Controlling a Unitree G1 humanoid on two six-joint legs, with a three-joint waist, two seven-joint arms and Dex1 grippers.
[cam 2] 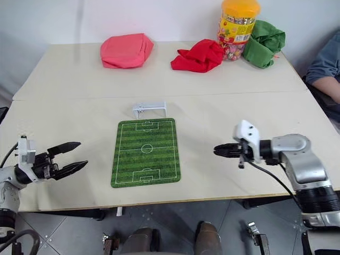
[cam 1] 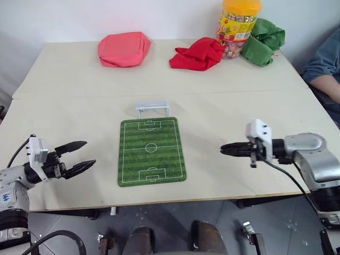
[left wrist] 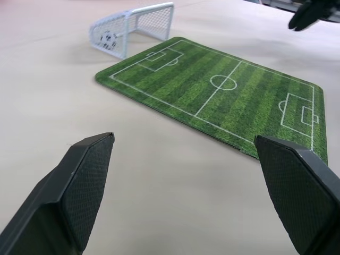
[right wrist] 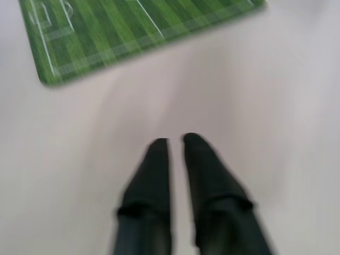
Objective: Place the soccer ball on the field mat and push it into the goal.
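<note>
From the head cameras we see one pale, matte table (cam 1: pixel 69 106) carrying one flat green field mat (cam 1: pixel 152 151), striped like mown grass, with white pitch lines and rounded corners. One small white goal (cam 1: pixel 152 107) of thin plastic bars stands just beyond the mat's far short edge. Along the far side lie three soft, crumpled cloth bundles: one pink (cam 1: pixel 124 49), one red (cam 1: pixel 197 53), one green (cam 1: pixel 263 41). Between the red and green ones stands one clear plastic jar with an orange lid (cam 1: pixel 238 25), filled with small colourful sweets. A person's sleeved arm (cam 1: pixel 324 66) rests at the table's right edge. Our left gripper (cam 1: pixel 79 157) hangs left of the mat, fingers spread wide and empty. Our right gripper (cam 1: pixel 227 149) hovers right of the mat.

In the left wrist view, two textured black fingers (left wrist: pixel 79 186) stand far apart, and the soccer ball (left wrist: pixel 109 39), tiny, white with black patches, sits inside the goal's mesh netting.

In the right wrist view, the two smooth black fingers (right wrist: pixel 151 180) leave only a narrow slit, gripping nothing, above bare tabletop near a mat corner.
</note>
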